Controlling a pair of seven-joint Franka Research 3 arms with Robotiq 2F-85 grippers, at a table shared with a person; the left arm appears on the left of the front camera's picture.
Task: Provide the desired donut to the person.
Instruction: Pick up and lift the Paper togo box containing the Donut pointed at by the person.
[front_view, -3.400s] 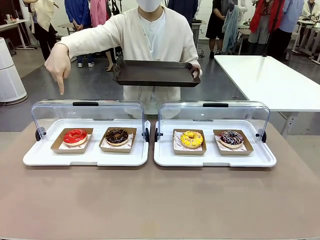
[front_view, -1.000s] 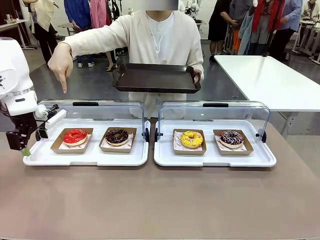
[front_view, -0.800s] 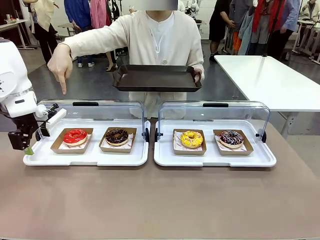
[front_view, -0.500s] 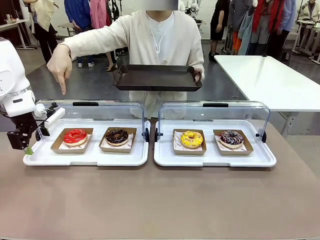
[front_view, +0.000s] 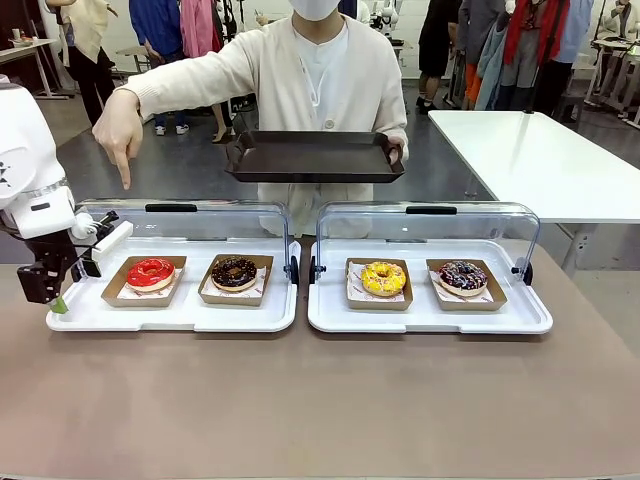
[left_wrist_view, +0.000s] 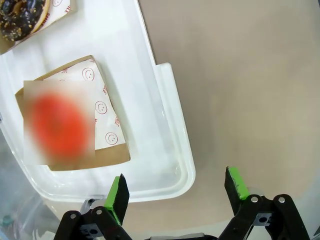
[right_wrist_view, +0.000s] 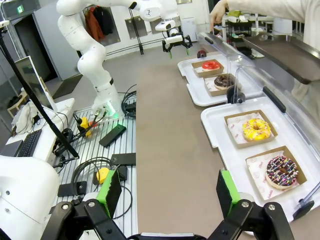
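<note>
**Left pincer at the end of the donut tray, person pointing**

The person (front_view: 320, 70) stands at the far edge of the surface (front_view: 320, 400), holding a dark serving tray (front_view: 315, 155) level in one hand. The other hand (front_view: 118, 130) is stretched out, with its forefinger pointing down above the left end of the left white tray (front_view: 180, 315).

Under that tray's raised clear lid (front_view: 180, 215) sits the red donut (front_view: 150, 272) in a cardboard holder, at the tray's left end, toward the far left corner of the surface. A chocolate donut (front_view: 234, 271) lies just beside it. The right white tray (front_view: 430, 318) holds a yellow donut (front_view: 383, 277) and a sprinkled donut (front_view: 462, 275), each in its own holder.

The left pincer (front_view: 55, 300) hangs at the left end of the left white tray, spread wide and pinching nothing. In the left wrist view, one green pad (left_wrist_view: 119, 192) is over the tray's rounded corner and the other is over bare surface (the red donut is near but untouched).

The right pincer (right_wrist_view: 167, 195) is also spread, with nothing between its pads, well back from both white trays at the near edge.
</note>
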